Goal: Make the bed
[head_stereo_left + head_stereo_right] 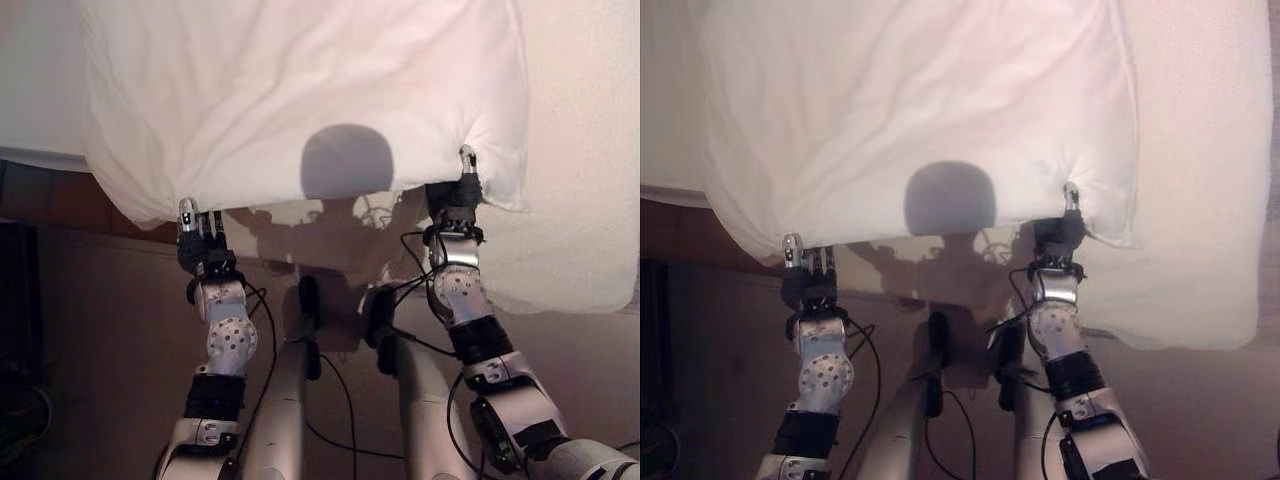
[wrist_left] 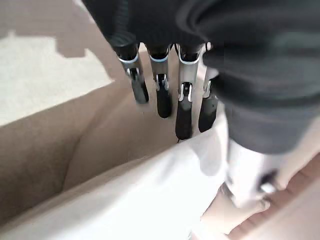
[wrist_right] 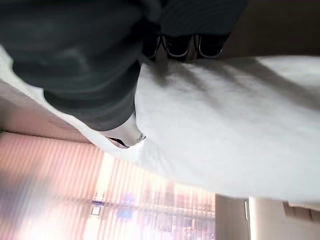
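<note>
A: Duvet (image 1: 300,90) is held up by its near edge, right hand (image 1: 462,190) gripping a lower corner, left hand open at the other. The sheet hangs spread just beyond both hands, bed (image 1: 590,180) past it.

B: Grip state?

A: Left: opening, not gripping the hem, fingers (image 2: 182,107) nearly straight, lying on the cloth. Right: fingers (image 3: 180,47) curled over the edge, clamped.

B: Next I'd carry both hands forward level, same pace, keep the edge taut. The left pinch looks shallow and may slip.
</note>
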Tool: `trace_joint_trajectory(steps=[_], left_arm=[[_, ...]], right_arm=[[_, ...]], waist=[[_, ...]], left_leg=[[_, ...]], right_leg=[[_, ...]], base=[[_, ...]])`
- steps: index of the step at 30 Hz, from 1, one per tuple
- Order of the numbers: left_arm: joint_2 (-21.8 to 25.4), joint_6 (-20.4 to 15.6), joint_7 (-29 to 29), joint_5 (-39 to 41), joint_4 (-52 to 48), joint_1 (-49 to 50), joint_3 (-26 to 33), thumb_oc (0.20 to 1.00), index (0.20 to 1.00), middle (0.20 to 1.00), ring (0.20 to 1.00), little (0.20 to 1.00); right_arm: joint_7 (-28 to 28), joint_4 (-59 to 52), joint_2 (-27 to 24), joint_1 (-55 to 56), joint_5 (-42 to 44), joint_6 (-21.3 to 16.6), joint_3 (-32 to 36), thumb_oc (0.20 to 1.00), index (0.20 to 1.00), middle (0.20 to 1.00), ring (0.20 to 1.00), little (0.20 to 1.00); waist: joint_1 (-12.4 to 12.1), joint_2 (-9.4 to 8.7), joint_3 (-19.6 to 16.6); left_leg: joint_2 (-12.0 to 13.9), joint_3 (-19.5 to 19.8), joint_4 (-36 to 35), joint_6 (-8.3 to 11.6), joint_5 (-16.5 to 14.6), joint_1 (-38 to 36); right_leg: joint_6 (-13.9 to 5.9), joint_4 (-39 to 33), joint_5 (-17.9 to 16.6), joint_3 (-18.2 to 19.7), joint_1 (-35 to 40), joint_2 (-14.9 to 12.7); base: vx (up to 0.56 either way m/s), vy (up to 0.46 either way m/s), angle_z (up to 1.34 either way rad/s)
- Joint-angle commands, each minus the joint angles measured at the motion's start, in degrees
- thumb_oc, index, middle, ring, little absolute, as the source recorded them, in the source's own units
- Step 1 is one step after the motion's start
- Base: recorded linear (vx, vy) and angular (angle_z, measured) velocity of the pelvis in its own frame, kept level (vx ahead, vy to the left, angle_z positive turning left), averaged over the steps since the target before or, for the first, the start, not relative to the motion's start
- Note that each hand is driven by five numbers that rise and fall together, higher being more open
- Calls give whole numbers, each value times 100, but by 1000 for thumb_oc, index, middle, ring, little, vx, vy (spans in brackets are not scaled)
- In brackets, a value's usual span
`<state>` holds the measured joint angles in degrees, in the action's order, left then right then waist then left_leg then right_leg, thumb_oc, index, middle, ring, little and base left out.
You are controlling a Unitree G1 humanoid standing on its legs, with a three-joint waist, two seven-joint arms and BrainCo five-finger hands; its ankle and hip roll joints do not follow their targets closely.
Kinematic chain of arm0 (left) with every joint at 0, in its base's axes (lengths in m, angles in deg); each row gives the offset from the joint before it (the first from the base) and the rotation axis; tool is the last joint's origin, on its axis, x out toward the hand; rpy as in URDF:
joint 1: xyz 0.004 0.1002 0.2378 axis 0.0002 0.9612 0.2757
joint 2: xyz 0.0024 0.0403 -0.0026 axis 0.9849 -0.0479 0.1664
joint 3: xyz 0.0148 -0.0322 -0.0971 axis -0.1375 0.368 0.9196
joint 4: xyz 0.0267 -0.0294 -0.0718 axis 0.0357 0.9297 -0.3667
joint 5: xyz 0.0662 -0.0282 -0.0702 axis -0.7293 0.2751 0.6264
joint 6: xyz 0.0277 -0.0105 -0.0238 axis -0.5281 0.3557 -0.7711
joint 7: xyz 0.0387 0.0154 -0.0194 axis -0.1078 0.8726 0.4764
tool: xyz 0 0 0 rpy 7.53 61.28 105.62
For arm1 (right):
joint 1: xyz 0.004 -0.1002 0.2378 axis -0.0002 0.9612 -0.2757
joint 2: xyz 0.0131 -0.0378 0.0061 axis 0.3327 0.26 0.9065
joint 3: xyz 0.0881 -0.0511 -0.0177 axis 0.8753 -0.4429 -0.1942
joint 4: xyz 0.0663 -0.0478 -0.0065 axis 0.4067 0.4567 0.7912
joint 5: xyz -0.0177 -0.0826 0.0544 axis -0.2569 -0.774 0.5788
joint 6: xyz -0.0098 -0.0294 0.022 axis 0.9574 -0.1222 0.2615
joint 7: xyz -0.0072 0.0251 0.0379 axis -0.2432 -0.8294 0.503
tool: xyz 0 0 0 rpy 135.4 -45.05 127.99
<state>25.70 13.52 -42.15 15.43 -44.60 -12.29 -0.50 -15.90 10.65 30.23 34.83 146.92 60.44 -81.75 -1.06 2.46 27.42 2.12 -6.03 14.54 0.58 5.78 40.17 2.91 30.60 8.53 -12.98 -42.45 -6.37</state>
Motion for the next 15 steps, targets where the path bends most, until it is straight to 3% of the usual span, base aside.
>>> trace_joint_trajectory(steps=[1, 15], left_arm=[[285, -282, -338, 257, 242, 39, 231, 1000, 1000, 1000, 1000, 1000], [171, 322, -1071, 1228, 1605, -657, -225, 1000, 1000, 1000, 1000, 1000]], right_arm=[[-396, -603, 120, 314, -73, -334, -84, 200, 200, 200, 200, 200], [-826, -1218, 278, 670, 63, -281, -682, 200, 200, 200, 200, 200]], waist=[[80, 16, -549], [378, -153, -694]], left_leg=[[21, 53, 375, -21, -701, 20], [85, -49, 556, -2, -757, 176]], right_leg=[[-881, -828, -642, 453, 92, -135], [-859, -712, -683, 550, -77, -90]], base=[[0, 0, 0], [5, 1, 0]])
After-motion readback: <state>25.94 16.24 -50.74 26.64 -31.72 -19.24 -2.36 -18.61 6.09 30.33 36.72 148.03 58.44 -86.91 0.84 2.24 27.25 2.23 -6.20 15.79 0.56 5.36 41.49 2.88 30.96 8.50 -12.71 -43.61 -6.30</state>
